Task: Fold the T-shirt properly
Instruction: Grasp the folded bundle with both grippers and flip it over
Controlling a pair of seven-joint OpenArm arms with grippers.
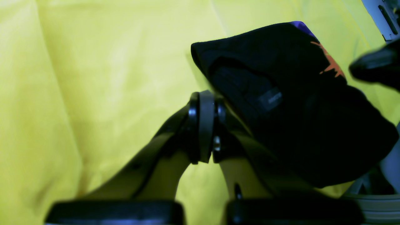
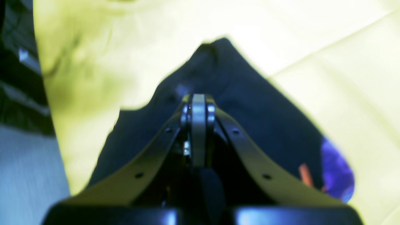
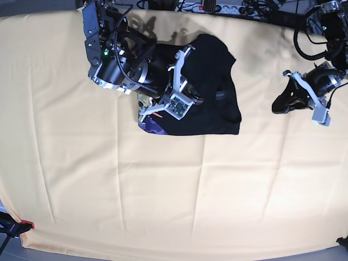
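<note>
The black T-shirt (image 3: pixel 217 103) lies folded into a rough rectangle at the back middle of the table, with a strip of its purple print (image 3: pixel 152 124) showing at the front left corner. My right gripper (image 3: pixel 182 54) is over the shirt's left part. In the right wrist view it (image 2: pixel 198 103) is shut, high over the black cloth (image 2: pixel 256 103); whether cloth is pinched I cannot tell. My left gripper (image 3: pixel 276 106) sits well to the right of the shirt. In the left wrist view it (image 1: pixel 204 103) is shut with nothing in it, beside the shirt's edge (image 1: pixel 297 118).
The cream-yellow table cloth (image 3: pixel 163 185) covers the whole table and is creased. Cables and a power strip (image 3: pixel 217 6) run along the back edge. A red clamp (image 3: pixel 24 224) grips the front left corner. The table's side edge (image 2: pixel 47 103) is far from my right gripper.
</note>
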